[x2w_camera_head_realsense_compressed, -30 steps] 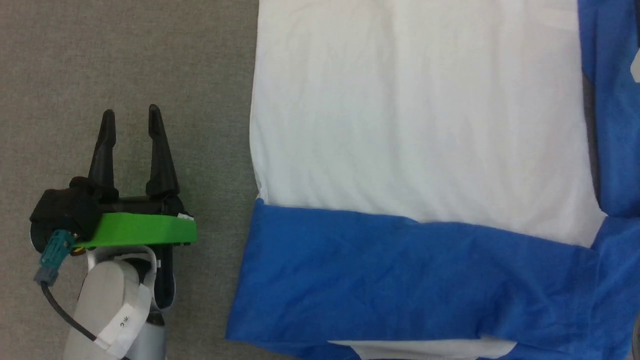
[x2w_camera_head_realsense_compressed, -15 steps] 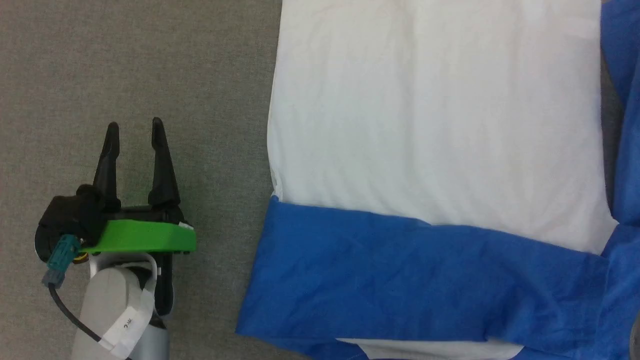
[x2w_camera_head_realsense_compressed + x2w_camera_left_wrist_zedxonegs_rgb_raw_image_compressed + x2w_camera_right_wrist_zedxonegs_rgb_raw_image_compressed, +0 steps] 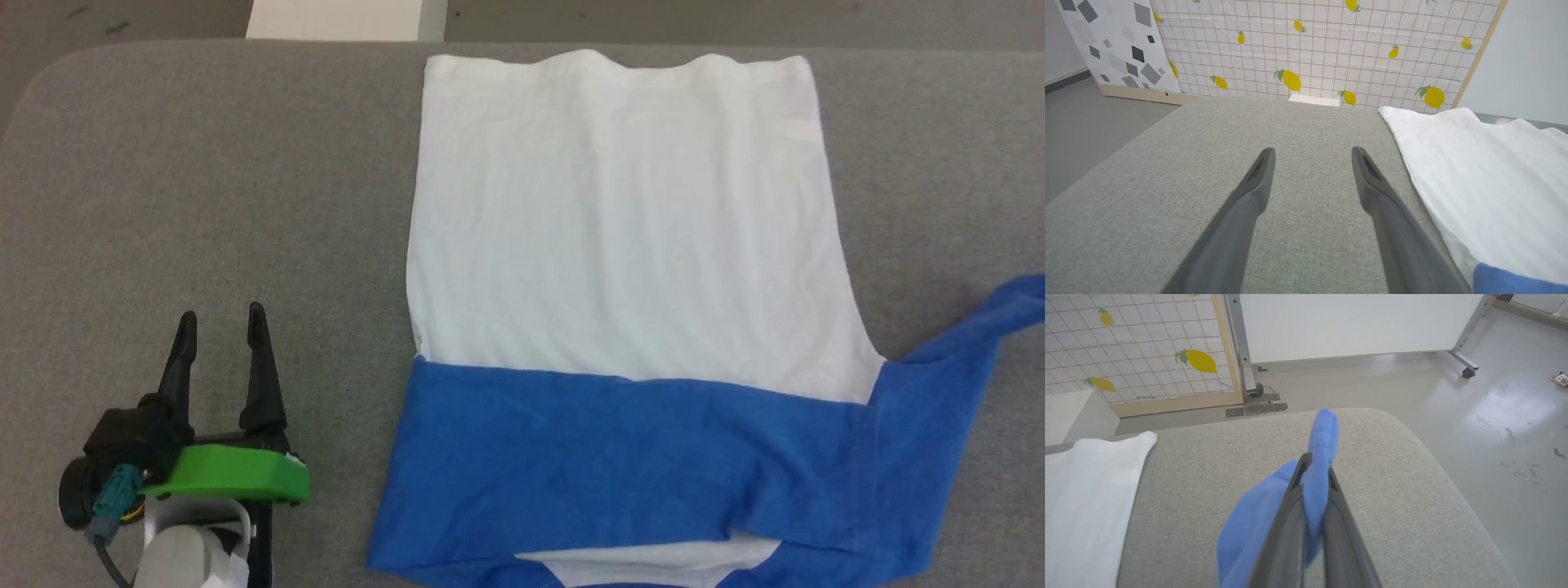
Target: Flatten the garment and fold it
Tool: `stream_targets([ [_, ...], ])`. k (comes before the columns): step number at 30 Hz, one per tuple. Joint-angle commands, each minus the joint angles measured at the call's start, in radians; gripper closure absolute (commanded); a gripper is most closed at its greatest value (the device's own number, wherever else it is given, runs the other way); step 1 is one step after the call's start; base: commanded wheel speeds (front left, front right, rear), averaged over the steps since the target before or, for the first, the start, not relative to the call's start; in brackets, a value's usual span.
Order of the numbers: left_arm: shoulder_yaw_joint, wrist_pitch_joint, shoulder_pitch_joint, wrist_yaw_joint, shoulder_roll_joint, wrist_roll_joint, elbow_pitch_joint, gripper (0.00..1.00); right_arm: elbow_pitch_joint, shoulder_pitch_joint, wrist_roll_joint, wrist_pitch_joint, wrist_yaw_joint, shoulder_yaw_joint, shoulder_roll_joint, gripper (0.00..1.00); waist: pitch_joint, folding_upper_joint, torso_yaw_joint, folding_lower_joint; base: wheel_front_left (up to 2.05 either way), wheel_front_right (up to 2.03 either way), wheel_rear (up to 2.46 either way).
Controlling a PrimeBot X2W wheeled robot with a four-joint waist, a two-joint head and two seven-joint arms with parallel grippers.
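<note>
Grey woven table (image 3: 204,180): padded top under the garment, bare on every side of it that shows. There is broad open room to the left of the garment. A narrower strip lies beyond its hem before the far edge. Past its right-hand side are a rounded corner and a drop to the floor (image 3: 1494,416).

White-and-blue garment (image 3: 620,245): lies on the table, hem away from the robot and neck end nearest. The white body is spread flat with faint ripples only, and both side edges run fairly straight. Flattening judged largely done, folding judged begun.

Blue folded sleeve (image 3: 620,457): laid straight across the garment's chest, its end reaching the body's right edge. This first fold is judged to be in place.

Blue free sleeve (image 3: 955,359): runs out from the garment's right shoulder, off the body and over bare table. It is not yet folded and is probably due to be carried across the garment next. The body folds are left after that.

Black-fingered right gripper (image 3: 1316,469): clamped on the free sleeve near its end, with cloth standing up past the tips and apparently lifted. The way back over the garment is unobstructed.

Black-fingered left gripper (image 3: 222,312): fingers apart and holding nothing. It sits well to the left of the garment, level with the folded sleeve.
</note>
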Motion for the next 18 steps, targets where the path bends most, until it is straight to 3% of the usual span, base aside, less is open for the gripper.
stream_targets([
  [1,0.007,-0.005,0.018,-0.008,0.0,0.004,0.002,0.0,-0.034,0.039,-0.001,-0.001,-0.002,-0.013,0.0,1.0,-0.088,0.0,-0.079,0.0001,0.0,0.0,0.0],
  [10,0.014,-0.005,0.054,-0.018,0.006,0.005,0.019,0.0,-0.266,0.185,0.026,0.039,-0.002,-0.014,0.019,1.0,-0.143,0.0,-0.107,0.0001,0.0,0.0,0.0],
  [18,-0.003,-0.005,0.053,-0.028,0.006,0.006,0.028,0.0,-0.528,0.282,0.047,0.153,-0.002,0.165,0.092,1.0,-0.155,0.0,-0.09,0.0001,0.0,0.0,0.0],
])
